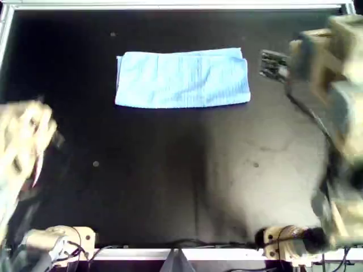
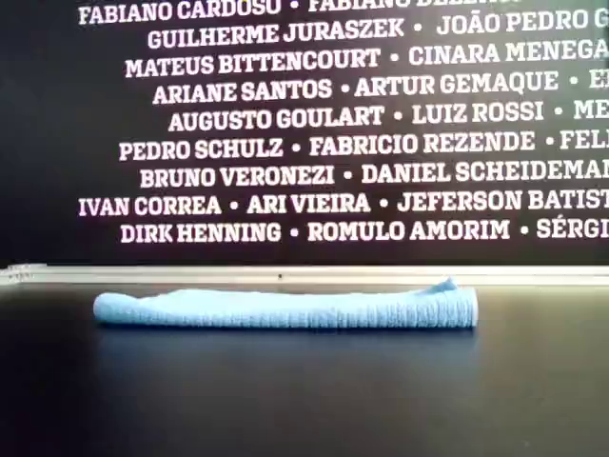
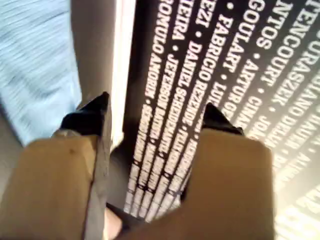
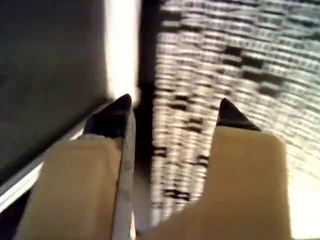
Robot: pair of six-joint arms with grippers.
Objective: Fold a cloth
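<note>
The cloth is light blue and lies folded into a long flat rectangle near the far side of the black table; in the exterior view the cloth is a low strip. My left gripper is open and holds nothing, with the cloth's end beside it. In the overhead view the left gripper hovers just off the cloth's right end. My right gripper is also open and empty. It shows blurred at the overhead view's left edge, well away from the cloth.
A pale rail borders the table's far edge, and behind it stands a black wall with white names. Both arm bases sit along the near edge in the overhead view. Bare black tabletop spreads in front of the cloth.
</note>
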